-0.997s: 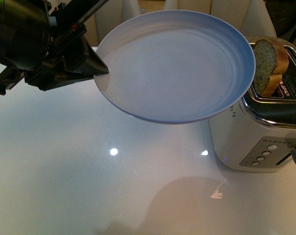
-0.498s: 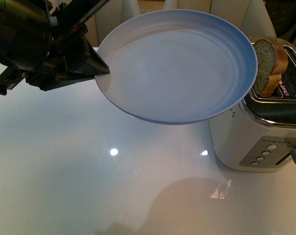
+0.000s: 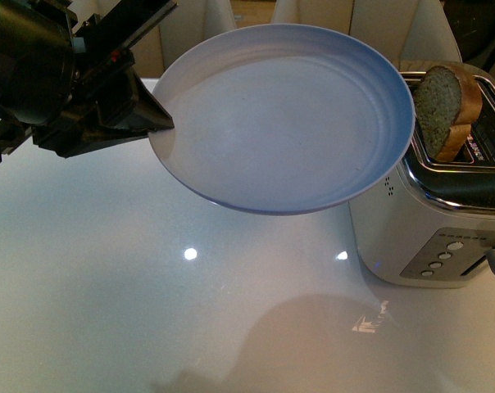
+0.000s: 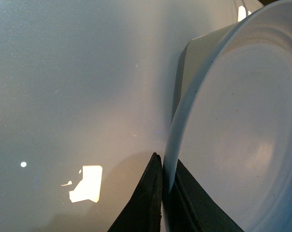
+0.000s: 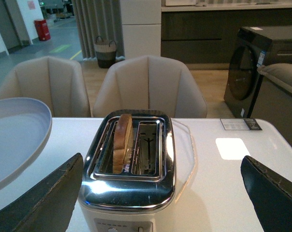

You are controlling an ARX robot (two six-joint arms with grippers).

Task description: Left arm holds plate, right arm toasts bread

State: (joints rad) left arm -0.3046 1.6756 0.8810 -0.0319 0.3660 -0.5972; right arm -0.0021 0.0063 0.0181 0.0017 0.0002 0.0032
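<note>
White tabletop [image 3: 108,286] scene. Bread [image 3: 446,110] stands upright, protruding from the left slot of the toaster [image 3: 444,237] at right, edge-on to the wide-open right gripper [image 5: 161,159], judged the nearer arm. Plate [image 3: 280,123], just left of the bread, is clamped at its left rim by the left gripper [image 3: 161,123].

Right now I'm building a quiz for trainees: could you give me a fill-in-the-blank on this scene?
The left claw pinches the plate by its ____.
The bread stands in a slot of the ____.
The right claw is ____, holding nothing.
Missing words: rim; toaster; open.
</note>
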